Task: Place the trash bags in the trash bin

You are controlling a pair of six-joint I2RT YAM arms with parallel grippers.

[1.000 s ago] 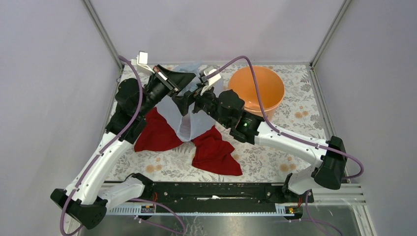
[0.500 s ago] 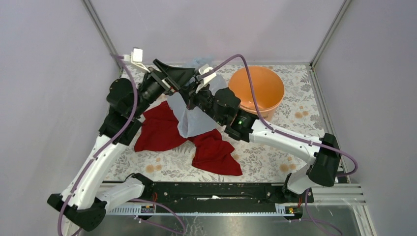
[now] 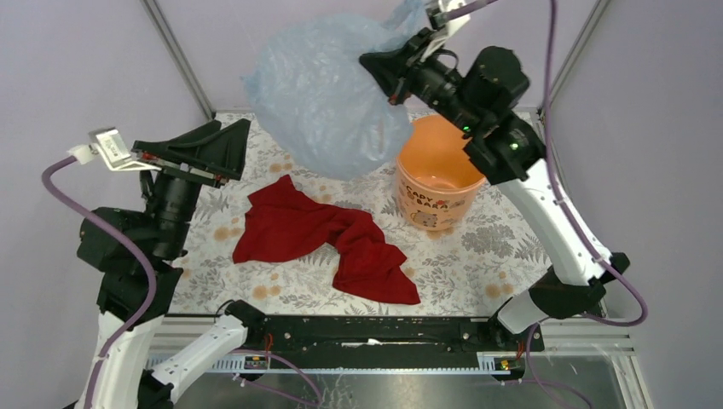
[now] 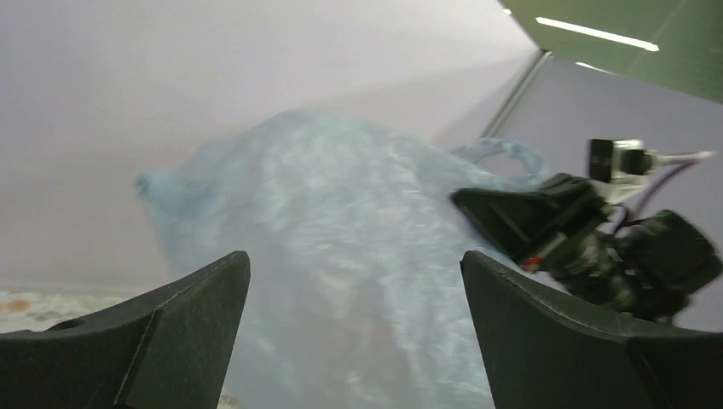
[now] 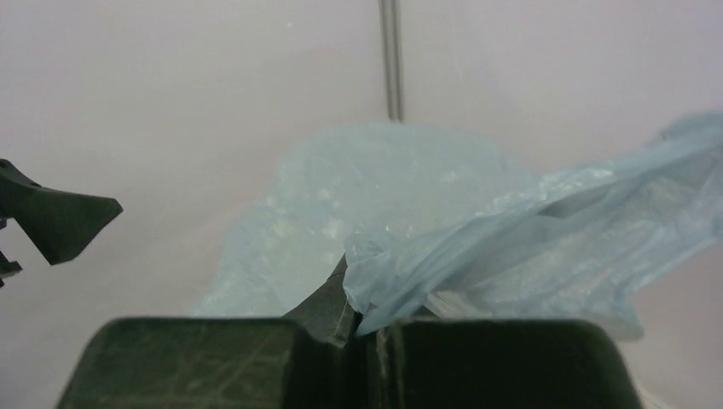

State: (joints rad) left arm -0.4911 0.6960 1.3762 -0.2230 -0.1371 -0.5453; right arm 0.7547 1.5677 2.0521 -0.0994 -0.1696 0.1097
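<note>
The pale-blue trash bag point(image 3: 328, 102) hangs billowed in the air above the back of the table, just left of the orange trash bin point(image 3: 439, 183). My right gripper point(image 3: 384, 68) is raised high and shut on the bag's upper edge; in the right wrist view the film point(image 5: 477, 230) bunches out from between the closed fingers. My left gripper point(image 3: 226, 146) is open at the left, apart from the bag, with nothing between its fingers. In the left wrist view the bag point(image 4: 341, 256) fills the gap ahead and the right gripper point(image 4: 520, 223) shows at the right.
A large red cloth point(image 3: 324, 239) lies crumpled on the floral table cover point(image 3: 477, 264), to the left of the bin. Grey walls enclose the back and both sides. The bin stands at the back right.
My left gripper let go of the bag and drew back to the left. The right gripper shut on the bag and lifted it high, toward the bin.
</note>
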